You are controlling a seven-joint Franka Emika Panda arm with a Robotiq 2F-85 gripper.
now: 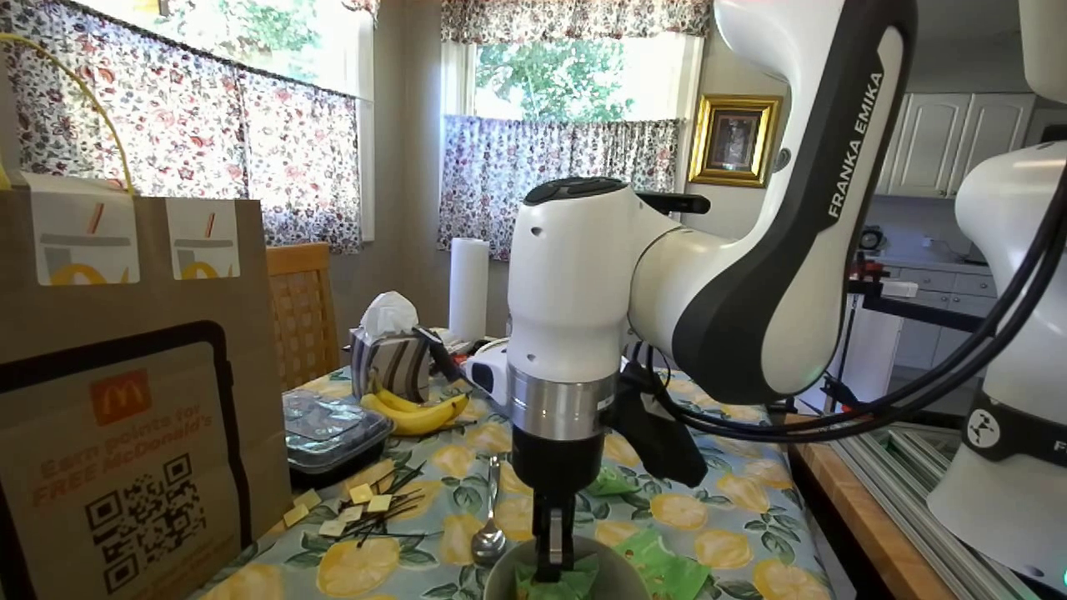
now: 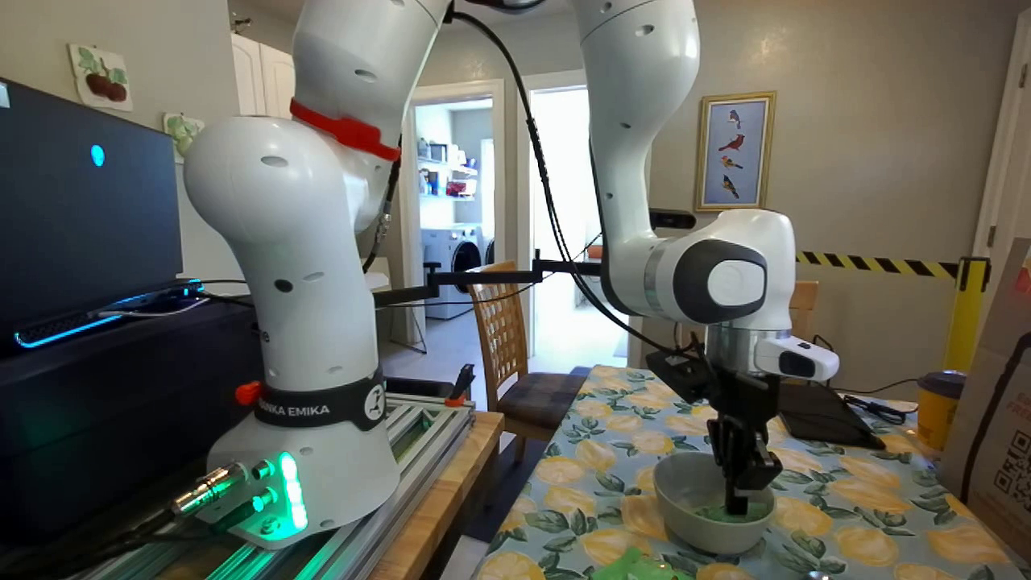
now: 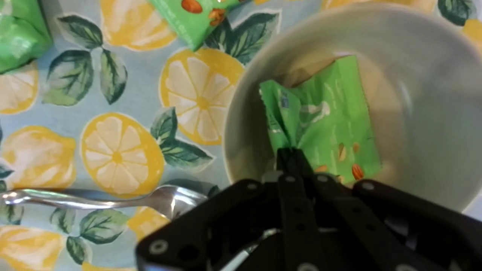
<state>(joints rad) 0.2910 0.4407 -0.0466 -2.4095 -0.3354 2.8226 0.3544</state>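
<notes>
Flowered curtains (image 1: 563, 158) hang in the room, and a lemon-patterned cloth covers the surface (image 2: 620, 419). The end effector (image 3: 290, 152) points down into a pale bowl (image 3: 433, 101) and is narrow, pinched on the creased edge of a green packet (image 3: 335, 120), which is inside the bowl at its tips. To the left of the end effector in the wrist view, a spoon (image 3: 113, 204) lies just beside the bowl; up and to the left there, a second packet (image 3: 199, 22) lies near the bowl's rim and a third packet (image 3: 19, 37) farther off. Farther out, left of the end effector in an exterior view, are pale tags (image 1: 361, 494), then bananas (image 1: 425, 418), a plastic box (image 1: 333, 421) and a tissue box (image 1: 388, 358), with a large paper bag (image 1: 150, 417) at the far left. A paper towel roll (image 1: 468, 287) stands upright beyond the bananas.
</notes>
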